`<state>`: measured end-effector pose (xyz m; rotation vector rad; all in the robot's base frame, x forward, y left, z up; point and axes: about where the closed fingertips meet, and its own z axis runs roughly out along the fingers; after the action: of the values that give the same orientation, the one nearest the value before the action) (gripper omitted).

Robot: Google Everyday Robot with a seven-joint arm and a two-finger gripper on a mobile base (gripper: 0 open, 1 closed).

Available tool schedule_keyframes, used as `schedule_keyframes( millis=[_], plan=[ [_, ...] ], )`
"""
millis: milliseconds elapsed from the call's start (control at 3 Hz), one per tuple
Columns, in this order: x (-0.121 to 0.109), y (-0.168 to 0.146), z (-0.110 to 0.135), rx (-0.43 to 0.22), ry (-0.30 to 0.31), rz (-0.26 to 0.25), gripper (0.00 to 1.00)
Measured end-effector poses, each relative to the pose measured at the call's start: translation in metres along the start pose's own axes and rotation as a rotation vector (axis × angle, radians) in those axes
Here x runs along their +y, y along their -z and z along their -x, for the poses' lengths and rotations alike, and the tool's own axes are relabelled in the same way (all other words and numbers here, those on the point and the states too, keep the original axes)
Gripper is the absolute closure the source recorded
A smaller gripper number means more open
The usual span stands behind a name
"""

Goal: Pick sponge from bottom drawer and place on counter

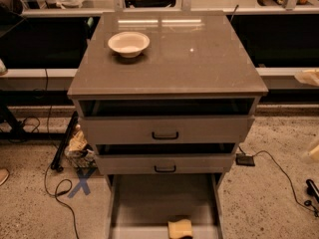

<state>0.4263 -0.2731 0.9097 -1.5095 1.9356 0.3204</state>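
The sponge [180, 228] is sitting at the bottom centre of the frame, a pale yellow block lying on the floor of the bottom drawer [149, 198], close to the drawer's front edge and a little right of its middle. The drawer is standing pulled well out toward the bottom of the frame, its grey floor showing bare behind the sponge.

Above it, the middle drawer [199, 163] and the top drawer [119, 129] are both hanging slightly open, each showing a black handle at its centre. The counter [209, 59] is filling the upper middle of the frame, glossy and catching reflections along its far edge. A cream bowl [128, 43] is resting upright on it toward the upper left, well apart from the sponge.

The gripper [309, 77] seems to be the pale blurred shape poking in at the right edge at mid height, off to the side of the counter and far from the sponge. It is wide open and not carrying anything.

On the speckled floor, a blue X mark [81, 183] is lying at lower left beside the cabinet, and a cable [279, 166] is trailing across the lower right.
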Motion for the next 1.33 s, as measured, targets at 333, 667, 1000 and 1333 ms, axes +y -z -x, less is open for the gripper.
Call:
schedule_keyframes(
  millis=[333, 667, 1000, 1333],
  plan=[
    [0.0, 0.0, 0.0, 0.0, 0.001, 0.0, 0.0],
    [0.013, -0.022, -0.017, 0.002, 0.005, 0.062, 0.0],
    [0.036, -0.064, -0.046, -0.037, 0.006, 0.147, 0.0],
    [0.063, -0.122, -0.07, -0.077, 0.018, 0.225, 0.0]
  ],
)
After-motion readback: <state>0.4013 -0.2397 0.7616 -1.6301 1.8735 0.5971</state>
